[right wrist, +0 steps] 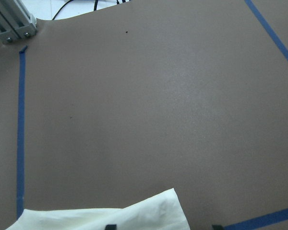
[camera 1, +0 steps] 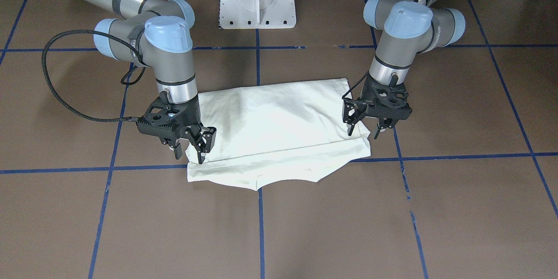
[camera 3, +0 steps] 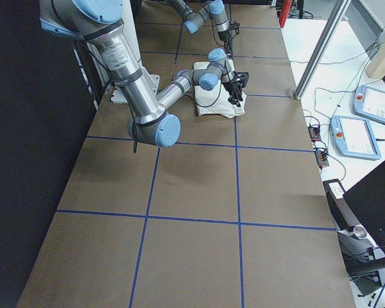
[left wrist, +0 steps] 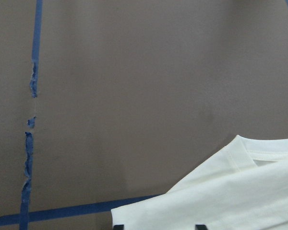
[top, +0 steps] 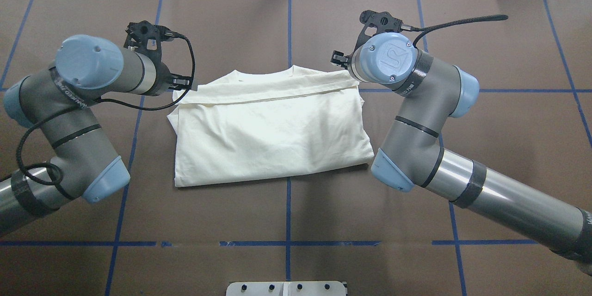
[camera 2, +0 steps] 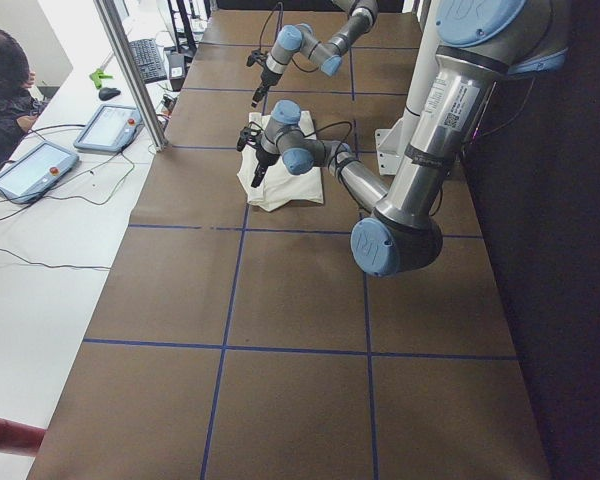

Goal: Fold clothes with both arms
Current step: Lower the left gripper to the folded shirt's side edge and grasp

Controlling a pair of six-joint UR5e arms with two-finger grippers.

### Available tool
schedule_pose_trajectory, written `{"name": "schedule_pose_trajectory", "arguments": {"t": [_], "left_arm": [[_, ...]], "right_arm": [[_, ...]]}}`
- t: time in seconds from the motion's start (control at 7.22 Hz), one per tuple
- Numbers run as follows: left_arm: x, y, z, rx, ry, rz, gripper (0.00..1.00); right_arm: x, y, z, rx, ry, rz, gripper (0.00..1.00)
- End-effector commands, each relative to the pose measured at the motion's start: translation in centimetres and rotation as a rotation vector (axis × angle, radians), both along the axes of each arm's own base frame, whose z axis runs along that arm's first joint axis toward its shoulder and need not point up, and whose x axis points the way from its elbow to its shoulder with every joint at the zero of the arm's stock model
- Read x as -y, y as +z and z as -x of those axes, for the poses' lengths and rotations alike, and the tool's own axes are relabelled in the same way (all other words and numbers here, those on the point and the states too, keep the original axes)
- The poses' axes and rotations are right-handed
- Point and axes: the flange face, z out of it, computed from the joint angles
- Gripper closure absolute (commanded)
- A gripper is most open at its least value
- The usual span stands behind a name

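Observation:
The cream-white shirt (camera 1: 279, 126) lies folded flat in the middle of the table, plain side up, with the cat print hidden. It also shows in the overhead view (top: 273, 129). My left gripper (camera 1: 363, 133) hangs open just over the shirt's corner on the far side from the base. The left wrist view shows that corner (left wrist: 230, 191). My right gripper (camera 1: 190, 154) is open at the opposite far corner, with one finger (camera 1: 204, 146) over the cloth edge. The right wrist view shows that corner (right wrist: 110, 213). Neither gripper holds cloth.
The white pedestal base (camera 1: 257, 0) stands behind the shirt. Blue tape lines (camera 1: 457, 156) grid the brown table cover. A desk with tablets (camera 2: 40, 165) and an aluminium post (camera 2: 130, 70) lies beyond the table's far edge.

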Motion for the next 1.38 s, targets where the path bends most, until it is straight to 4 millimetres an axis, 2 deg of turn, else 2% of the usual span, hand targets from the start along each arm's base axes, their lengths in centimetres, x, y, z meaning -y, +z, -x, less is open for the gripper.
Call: {"name": "schedule_pose_trajectory", "arguments": {"t": [0.0, 0.14, 0.28, 0.42, 0.55, 0.83, 1.11, 1.25], "left_arm": [[-7.6, 2.3, 0.0, -0.081, 0.052, 0.017, 0.00], [-10.4, 3.9, -1.5, -0.109, 0.028, 0.040, 0.00], [-11.7, 5.2, -1.5, -0.127, 0.024, 0.058, 0.03], [-13.1, 6.4, -1.7, -0.143, 0.029, 0.082, 0.17], [-14.2, 6.8, -2.4, -0.139, 0.044, 0.098, 0.25], [-16.2, 6.9, -4.0, -0.144, 0.058, 0.122, 0.27], [-17.1, 6.9, -4.7, -0.151, 0.065, 0.139, 0.34], [-17.3, 6.8, -4.9, -0.154, 0.063, 0.147, 0.42]], "right_arm": [[-0.3, -0.2, -0.8, 0.001, -0.026, -0.023, 0.00], [-0.3, -0.4, -0.9, 0.003, -0.026, -0.025, 0.00], [-0.4, -0.5, -0.9, 0.005, -0.026, -0.027, 0.00], [-0.3, -0.5, -1.0, 0.007, -0.024, -0.028, 0.00], [-0.4, -0.5, -1.0, 0.007, -0.024, -0.028, 0.00], [-0.3, -0.5, -0.9, 0.006, -0.024, -0.027, 0.00], [-0.3, -0.4, -1.0, 0.004, -0.021, -0.027, 0.00], [-0.3, 0.0, -1.1, 0.000, -0.021, -0.024, 0.00]]}}
